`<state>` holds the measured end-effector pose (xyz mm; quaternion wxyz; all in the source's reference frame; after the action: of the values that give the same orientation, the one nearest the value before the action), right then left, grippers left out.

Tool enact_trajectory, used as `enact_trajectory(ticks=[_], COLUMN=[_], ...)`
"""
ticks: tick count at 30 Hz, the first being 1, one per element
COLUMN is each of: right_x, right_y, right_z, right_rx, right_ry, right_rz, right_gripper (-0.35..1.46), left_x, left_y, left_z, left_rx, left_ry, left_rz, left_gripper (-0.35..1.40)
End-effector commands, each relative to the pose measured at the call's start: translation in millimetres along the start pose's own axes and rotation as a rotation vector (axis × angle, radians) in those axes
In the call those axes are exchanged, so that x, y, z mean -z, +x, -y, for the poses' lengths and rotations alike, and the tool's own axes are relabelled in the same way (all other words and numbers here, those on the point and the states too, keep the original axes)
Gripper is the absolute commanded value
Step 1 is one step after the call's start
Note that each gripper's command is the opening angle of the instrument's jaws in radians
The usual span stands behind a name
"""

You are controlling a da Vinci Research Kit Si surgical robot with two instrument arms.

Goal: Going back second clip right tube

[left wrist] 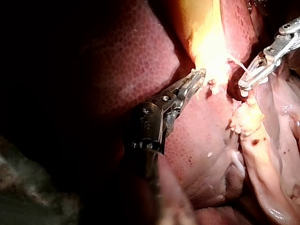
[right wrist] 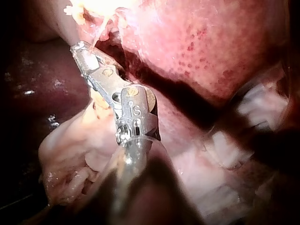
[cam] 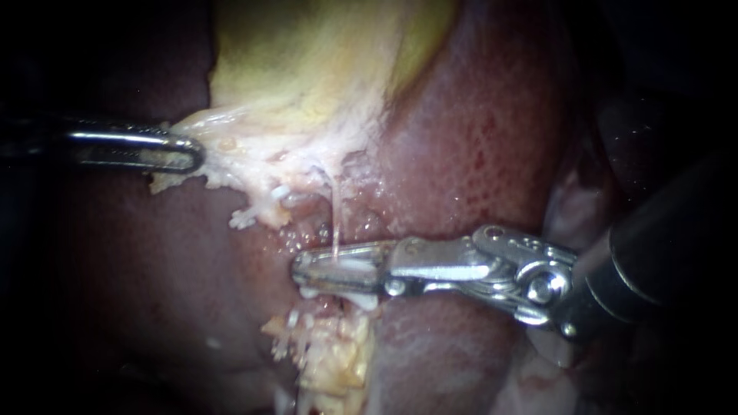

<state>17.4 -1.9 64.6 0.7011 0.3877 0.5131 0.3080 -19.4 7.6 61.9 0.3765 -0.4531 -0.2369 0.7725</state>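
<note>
A thin pale tube runs down from the gallbladder's whitish lower edge, across the liver. My right instrument comes in from the right, and its two long slotted jaws lie across the tube's lower end with a gap between them. The tube passes between the jaws, and it is caught there and drawn taut. Something white shows just under the lower jaw; I cannot tell whether it is a clip. My left instrument is shut on the gallbladder's pale fringe at the left. The left wrist view shows the left instrument and the right instrument.
A lump of yellowish fatty tissue lies just below the right instrument's jaws. Dark red liver surrounds the site on both sides. In the right wrist view my right instrument reaches over pale tissue folds.
</note>
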Motion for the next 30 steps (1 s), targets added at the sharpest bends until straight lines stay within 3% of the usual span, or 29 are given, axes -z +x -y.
enact_trajectory(ticks=[1,4,10,14,21,30], right_x=[-0.1,-0.7,-2.1,-3.0,-3.9,-2.9], right_y=[-0.1,-0.7,-1.9,-2.3,-3.6,-4.0], right_z=[-0.1,-0.3,-0.9,-1.6,-3.8,-6.8], right_rx=[0.001,0.008,0.018,0.023,0.028,0.024], right_ry=[0.004,0.031,0.086,0.073,-0.002,-0.043], right_rz=[0.006,-0.004,-0.003,-0.033,-0.096,-0.119], right_gripper=[-0.35,-0.31,0.15,0.37,0.47,0.48], left_x=[0.0,0.0,0.0,-0.1,-0.1,0.0], left_y=[0.0,0.0,0.0,-0.1,-0.1,-0.1], left_z=[0.0,0.0,0.0,0.0,0.0,0.0], left_rx=[0.000,0.000,0.000,0.000,0.000,-0.001], left_ry=[0.001,0.001,0.001,0.001,0.001,0.001], left_rz=[0.000,0.000,0.000,0.000,0.000,0.000], left_gripper=[-0.35,-0.35,-0.35,-0.35,-0.35,-0.35])
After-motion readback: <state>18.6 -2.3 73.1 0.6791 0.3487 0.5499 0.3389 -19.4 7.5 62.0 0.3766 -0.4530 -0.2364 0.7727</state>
